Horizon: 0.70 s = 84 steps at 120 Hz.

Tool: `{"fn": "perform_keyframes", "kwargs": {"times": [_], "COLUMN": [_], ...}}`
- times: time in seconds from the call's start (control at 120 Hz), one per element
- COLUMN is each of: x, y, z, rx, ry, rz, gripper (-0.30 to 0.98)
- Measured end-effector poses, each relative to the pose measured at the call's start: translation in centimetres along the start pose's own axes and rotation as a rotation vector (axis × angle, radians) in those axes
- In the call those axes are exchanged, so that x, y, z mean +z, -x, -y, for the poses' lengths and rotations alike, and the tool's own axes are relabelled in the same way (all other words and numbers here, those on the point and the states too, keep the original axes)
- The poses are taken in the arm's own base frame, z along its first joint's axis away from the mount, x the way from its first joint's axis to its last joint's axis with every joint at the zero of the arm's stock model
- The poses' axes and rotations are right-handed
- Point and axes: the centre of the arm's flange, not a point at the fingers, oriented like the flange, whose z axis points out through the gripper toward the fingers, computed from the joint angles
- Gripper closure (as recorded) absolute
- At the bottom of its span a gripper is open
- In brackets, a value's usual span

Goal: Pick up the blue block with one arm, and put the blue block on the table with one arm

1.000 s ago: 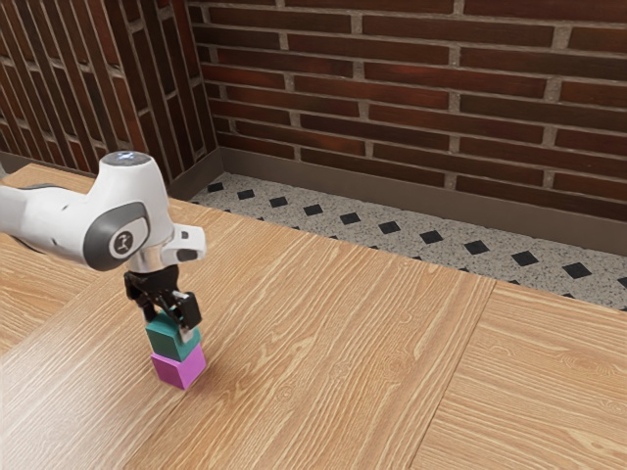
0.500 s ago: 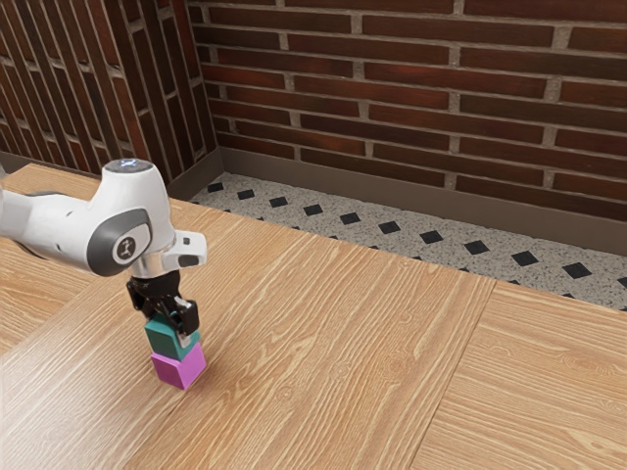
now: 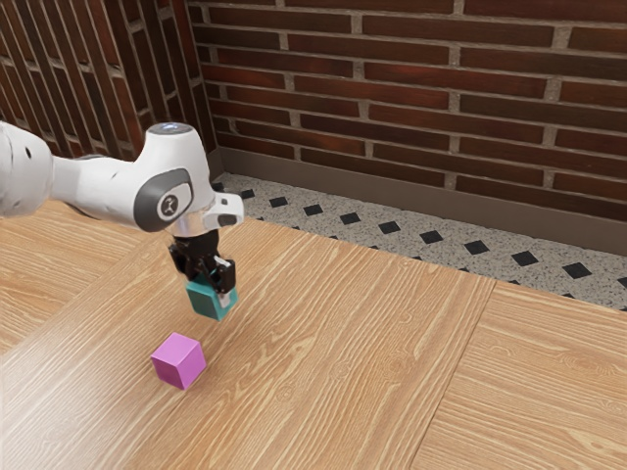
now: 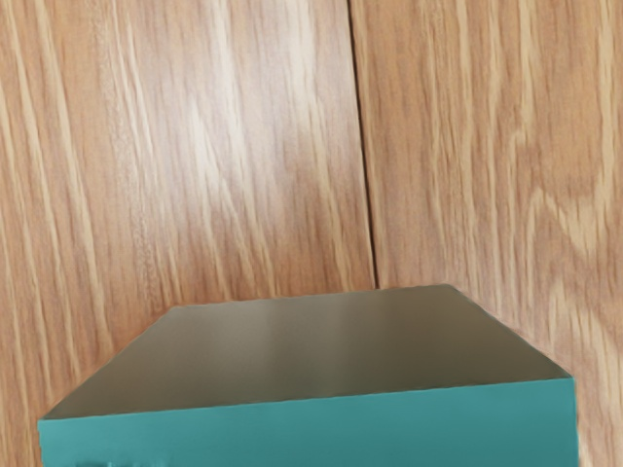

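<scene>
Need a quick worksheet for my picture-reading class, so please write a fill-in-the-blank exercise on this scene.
1. Besides the blue block gripped by the hand, the number of other blocks in the exterior view is ____.
2. The pink block rests on a table whose grain looks like that of ____.
3. The arm enters the exterior view from its ____ side.
4. The wall beyond the table is built of ____.

Missing words: one; wood; left; bricks
</scene>
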Motion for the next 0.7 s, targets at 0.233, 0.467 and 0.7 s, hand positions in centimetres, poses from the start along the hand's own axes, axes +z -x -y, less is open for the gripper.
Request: {"fn": "perform_keyframes", "kwargs": {"times": [0.233,0.467,0.7], "x": [1.9,-3.2,-5.1], "y": [-0.2,0.7,1.4], "z": [-0.3,-0.7,-1.2], "rx": [0.000,0.004,0.012], "ry": [0.019,-0.002,-0.010], "rz": [0.044,-0.019,-0.018], "gripper": [0.18,0.06,0.02]}}
